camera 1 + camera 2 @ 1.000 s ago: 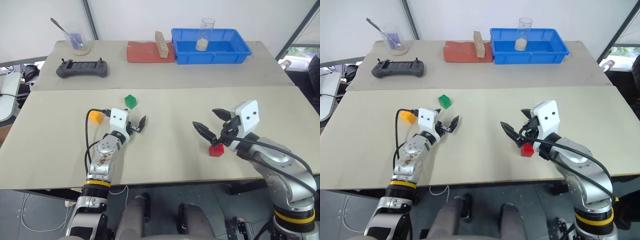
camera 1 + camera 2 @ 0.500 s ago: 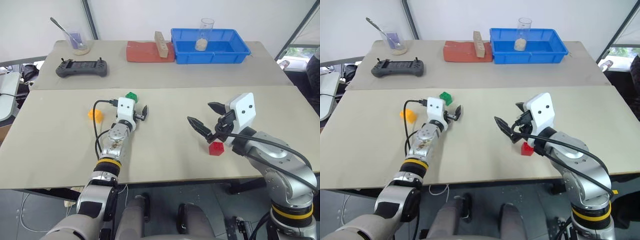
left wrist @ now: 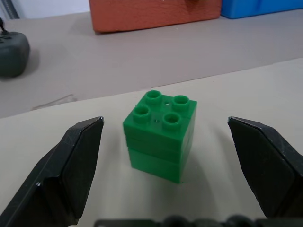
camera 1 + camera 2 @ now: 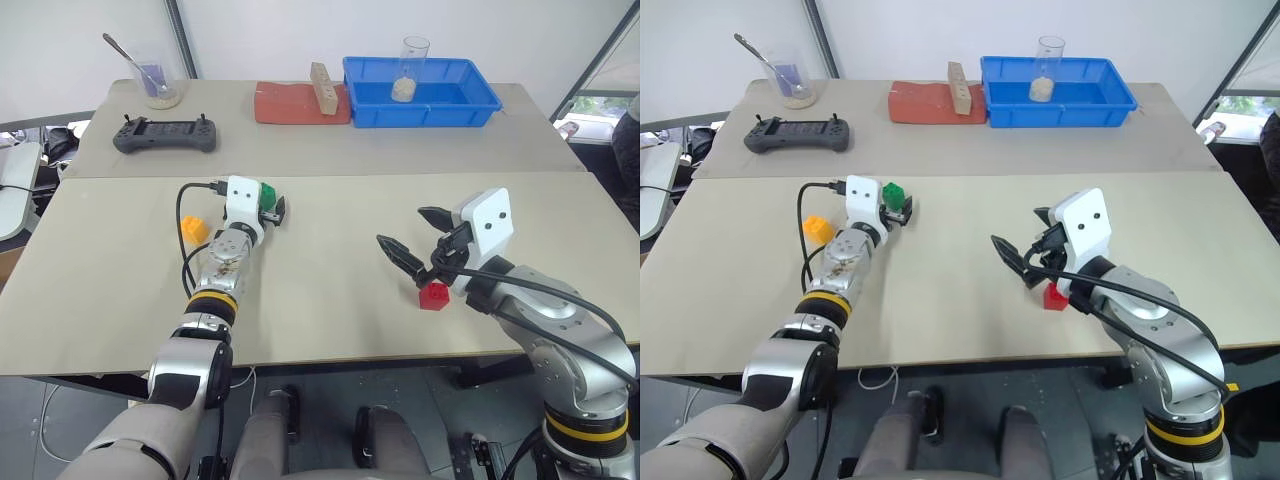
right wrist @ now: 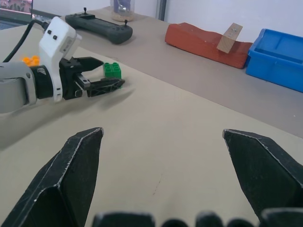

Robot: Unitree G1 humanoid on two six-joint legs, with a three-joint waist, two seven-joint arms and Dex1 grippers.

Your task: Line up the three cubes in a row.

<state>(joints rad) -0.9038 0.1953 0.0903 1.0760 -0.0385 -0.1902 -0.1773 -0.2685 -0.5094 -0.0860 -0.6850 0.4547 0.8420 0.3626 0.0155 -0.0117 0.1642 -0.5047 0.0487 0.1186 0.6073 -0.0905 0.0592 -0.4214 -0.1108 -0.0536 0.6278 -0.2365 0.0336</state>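
Note:
The green cube (image 3: 161, 135) stands on the near table between the two fingers of my left gripper (image 4: 270, 205). That gripper is open, with a gap on each side of the cube. Beside my left forearm, further left, sits the orange-yellow cube (image 4: 192, 229). The red cube (image 4: 433, 296) lies on the right half of the table, just under and behind my right gripper (image 4: 402, 228). The right gripper hangs open above the table with nothing between its fingers, pointing toward the left arm.
On the far table are a blue bin (image 4: 470, 100) holding a glass (image 4: 413, 65), a red-brown slab (image 4: 290, 103) with a tan wooden block (image 4: 322, 88), a black controller (image 4: 164, 135) and a glass with a spoon (image 4: 158, 85).
My left gripper has reached forward from beside the orange-yellow cube, and its fingers now flank the green cube. The right gripper has moved only slightly, and the cubes have stayed put.

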